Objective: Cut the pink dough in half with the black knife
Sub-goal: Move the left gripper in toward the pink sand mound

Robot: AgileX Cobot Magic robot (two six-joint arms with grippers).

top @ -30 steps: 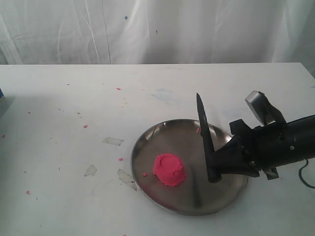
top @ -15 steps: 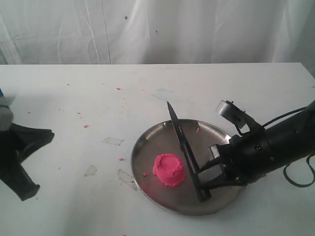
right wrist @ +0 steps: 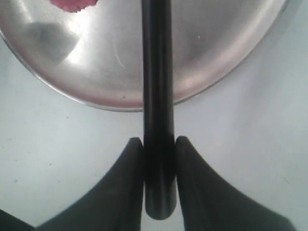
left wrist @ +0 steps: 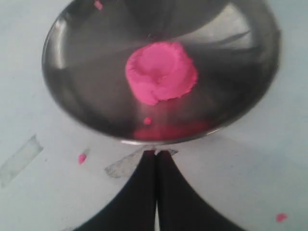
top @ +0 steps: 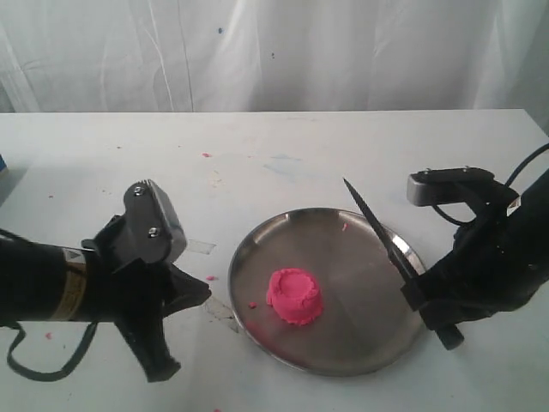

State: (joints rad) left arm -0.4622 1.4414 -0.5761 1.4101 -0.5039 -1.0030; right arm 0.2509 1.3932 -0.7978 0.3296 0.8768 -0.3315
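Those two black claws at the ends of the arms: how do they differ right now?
The right gripper has its jaws clamped on the black knife by the handle, its blade slanting over the metal plate. The left gripper holds nothing, its jaws pressed together just outside the plate's rim, pointing toward the pink dough. Both have dark, tapered fingers, and neither touches the dough.
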